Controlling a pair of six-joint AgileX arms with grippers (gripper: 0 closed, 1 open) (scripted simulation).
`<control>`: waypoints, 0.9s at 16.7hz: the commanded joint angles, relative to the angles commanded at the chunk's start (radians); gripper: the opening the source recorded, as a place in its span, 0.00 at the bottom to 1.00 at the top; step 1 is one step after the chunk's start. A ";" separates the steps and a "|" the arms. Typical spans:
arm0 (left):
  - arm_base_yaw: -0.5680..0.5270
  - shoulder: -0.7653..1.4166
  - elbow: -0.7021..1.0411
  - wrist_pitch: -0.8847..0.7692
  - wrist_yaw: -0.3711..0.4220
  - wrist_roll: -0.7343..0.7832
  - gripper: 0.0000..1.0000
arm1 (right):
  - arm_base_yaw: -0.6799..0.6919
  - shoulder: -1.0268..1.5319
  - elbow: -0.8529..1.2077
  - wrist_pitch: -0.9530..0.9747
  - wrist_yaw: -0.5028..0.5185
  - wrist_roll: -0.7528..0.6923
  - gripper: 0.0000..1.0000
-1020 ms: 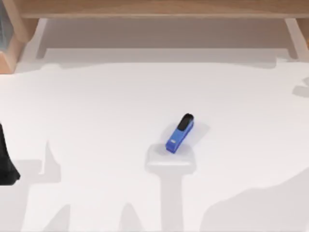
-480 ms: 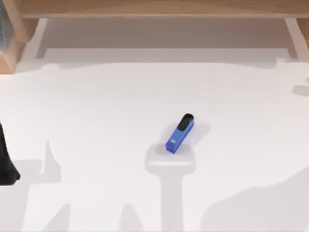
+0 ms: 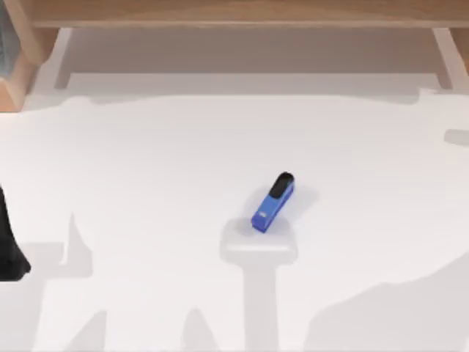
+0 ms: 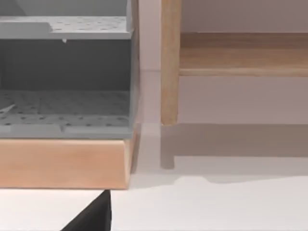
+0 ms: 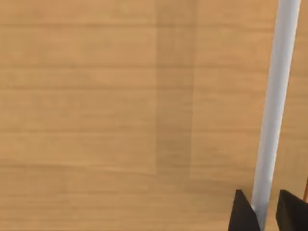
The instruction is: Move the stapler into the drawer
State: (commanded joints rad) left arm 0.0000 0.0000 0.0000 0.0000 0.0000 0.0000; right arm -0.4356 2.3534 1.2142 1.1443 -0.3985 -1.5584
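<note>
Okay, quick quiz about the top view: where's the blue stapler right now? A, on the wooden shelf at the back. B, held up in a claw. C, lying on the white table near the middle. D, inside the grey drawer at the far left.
C: the stapler lies alone on the white table near the middle, its black end toward the back, with no claw touching it.

The left arm (image 3: 9,246) sits low at the table's left edge, a dark shape. The right gripper (image 5: 267,211) shows two dark fingertips (image 5: 242,211) set slightly apart, a pale bar standing between them.
</note>
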 joint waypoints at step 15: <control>0.000 0.000 0.000 0.000 0.000 0.000 1.00 | -0.034 -0.057 -0.128 0.070 -0.031 0.004 0.00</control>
State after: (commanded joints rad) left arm 0.0000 0.0000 0.0000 0.0000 0.0000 0.0000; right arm -0.4697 2.2963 1.0858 1.2148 -0.4293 -1.5543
